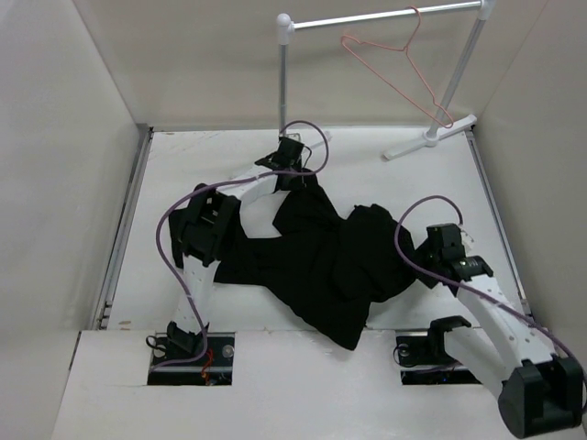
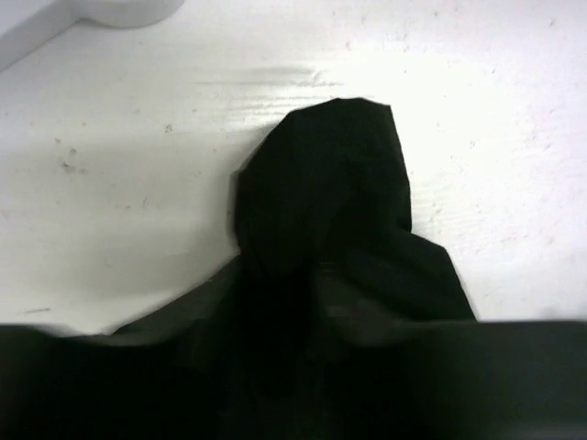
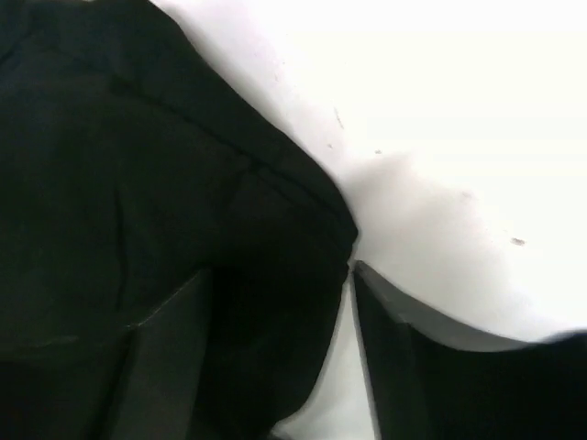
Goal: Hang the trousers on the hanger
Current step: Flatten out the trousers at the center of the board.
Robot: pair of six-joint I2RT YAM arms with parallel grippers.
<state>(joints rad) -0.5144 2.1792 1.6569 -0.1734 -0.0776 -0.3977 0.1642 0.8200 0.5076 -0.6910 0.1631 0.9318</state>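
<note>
Black, soft cloth: the trousers (image 1: 321,257) lie crumpled in a heap in the middle of the white table (image 1: 211,165). They spread from the centre of the overhead view down to the lower centre, where one end reaches the table's near edge.

The left claw (image 1: 295,179) sits at the heap's upper edge, just above the centre of that view. In the left wrist view a rounded peak of fabric rises over the white surface. Below it everything is black on black, so I cannot tell how far this claw is spread or whether it pinches the cloth.

The right claw (image 3: 280,275) is at the heap's right edge, right of centre in the overhead view. In its wrist view its jaws stand well apart. A folded edge of the trousers fills the left part of the gap, and a sliver of bare table shows between the cloth and the right-hand finger (image 3: 404,367). It has hold of nothing.

The hanger (image 1: 404,50), thin pink-red wire, is well apart from the garment. It hangs by its hook from the white-and-silver rail (image 1: 385,16) in the upper right of the overhead view. The rail's foot rests on the far right corner of the table.
</note>
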